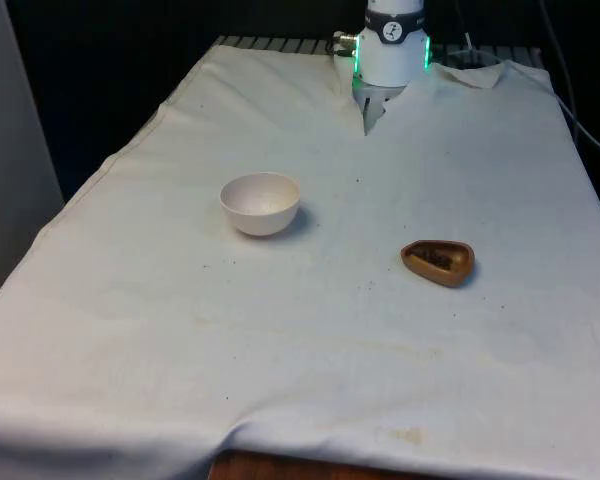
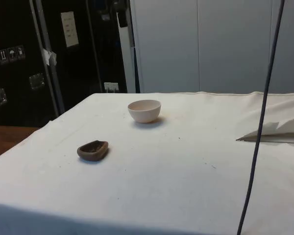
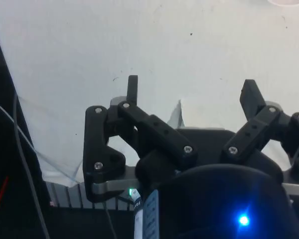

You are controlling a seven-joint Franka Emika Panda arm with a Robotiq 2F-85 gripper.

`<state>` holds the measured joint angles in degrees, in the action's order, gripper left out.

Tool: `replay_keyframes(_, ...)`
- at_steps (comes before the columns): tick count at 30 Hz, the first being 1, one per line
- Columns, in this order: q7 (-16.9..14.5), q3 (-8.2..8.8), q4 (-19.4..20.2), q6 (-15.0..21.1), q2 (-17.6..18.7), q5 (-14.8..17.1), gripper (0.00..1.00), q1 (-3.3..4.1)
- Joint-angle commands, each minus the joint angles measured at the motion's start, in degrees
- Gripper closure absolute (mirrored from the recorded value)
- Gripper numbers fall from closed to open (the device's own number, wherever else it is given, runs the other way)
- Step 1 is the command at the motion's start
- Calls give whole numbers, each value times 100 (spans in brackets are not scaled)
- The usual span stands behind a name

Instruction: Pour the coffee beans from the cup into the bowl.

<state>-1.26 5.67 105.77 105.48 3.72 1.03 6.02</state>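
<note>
A small brown wooden cup (image 1: 439, 262) with dark coffee beans in it rests on the white cloth towards the front view's right; in the side view this cup (image 2: 93, 150) sits nearest the camera. A white bowl (image 1: 261, 203) stands upright left of it, and the bowl (image 2: 144, 110) looks empty from the side. In the wrist view my gripper (image 3: 192, 89) is open, its two black fingers spread wide with nothing between them, high above the cloth near the robot's base. A sliver of the bowl's rim (image 3: 289, 2) shows far beyond the fingers.
The robot's white base (image 1: 391, 45) stands at the table's far end, where the cloth (image 1: 310, 330) is slit and folded. A dark cable (image 2: 259, 122) hangs down across the side view. Wide bare cloth lies between the cup and the bowl.
</note>
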Motion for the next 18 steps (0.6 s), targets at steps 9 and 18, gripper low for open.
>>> replay_keyframes(9,390,-195,-6,235,149,-40,0,17)
replay_keyframes(18,699,-350,-6,498,315,-80,0,23)
